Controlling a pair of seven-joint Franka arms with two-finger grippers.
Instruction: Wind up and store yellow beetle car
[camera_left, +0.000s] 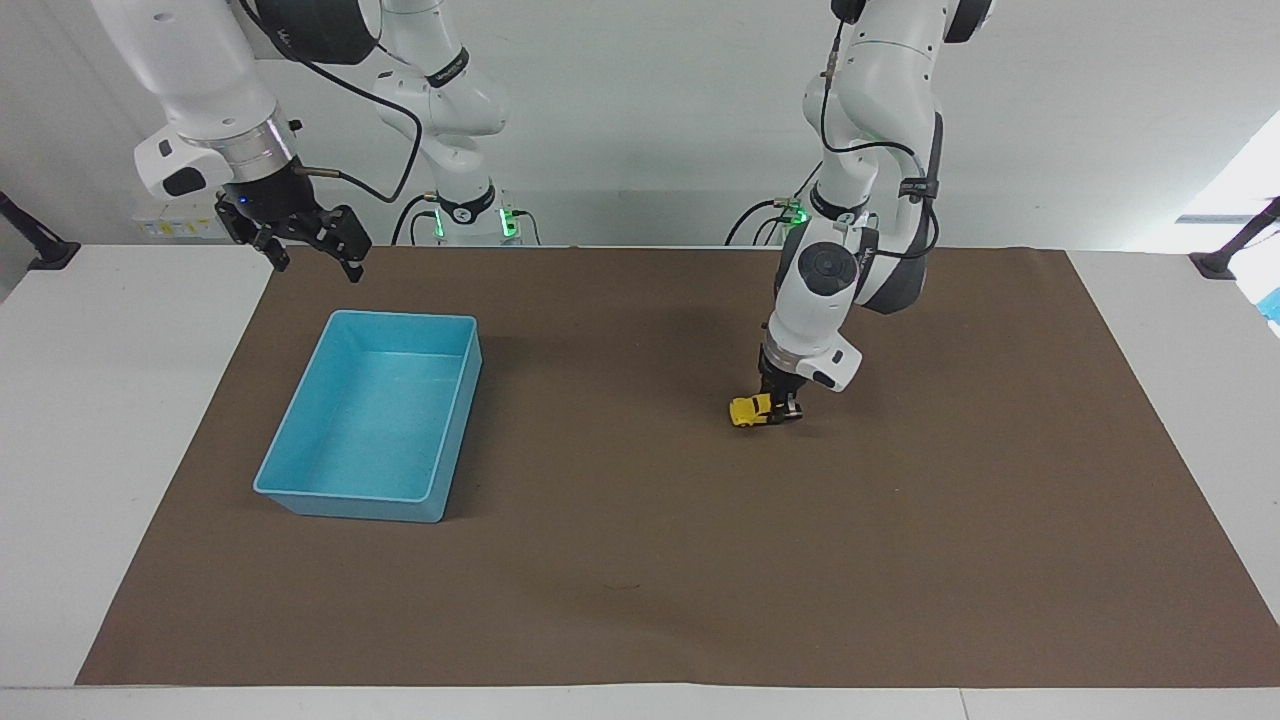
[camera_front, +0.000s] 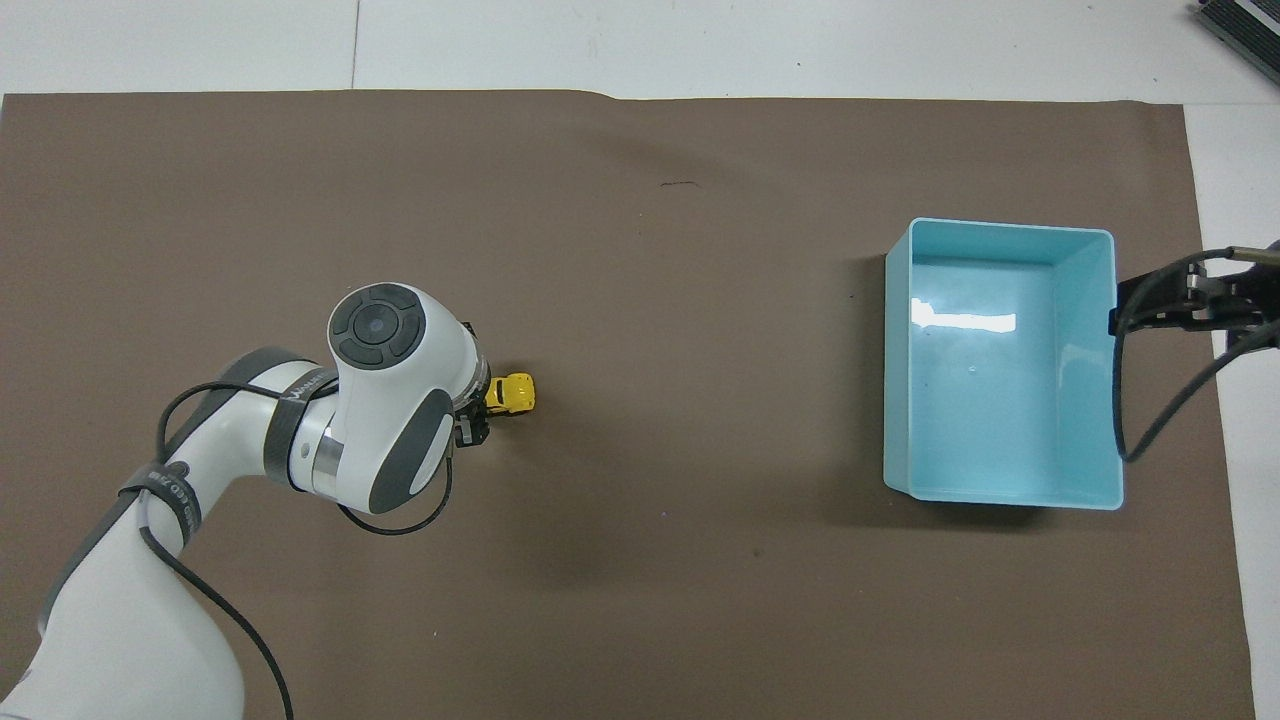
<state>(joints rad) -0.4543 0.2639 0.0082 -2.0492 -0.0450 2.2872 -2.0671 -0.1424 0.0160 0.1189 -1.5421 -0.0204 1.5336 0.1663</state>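
The yellow beetle car (camera_left: 750, 410) (camera_front: 511, 392) stands on the brown mat, its wheels on the surface. My left gripper (camera_left: 780, 408) (camera_front: 478, 415) reaches straight down and is shut on the car's end toward the left arm's side of the table. Much of that gripper is hidden under the wrist in the overhead view. My right gripper (camera_left: 310, 245) (camera_front: 1195, 297) hangs open and holds nothing, raised above the mat's corner beside the blue bin; that arm waits.
A light-blue rectangular bin (camera_left: 300, 490) (camera_front: 905, 380) sits on the mat toward the right arm's end, with nothing in it. The brown mat (camera_left: 640, 560) covers most of the white table.
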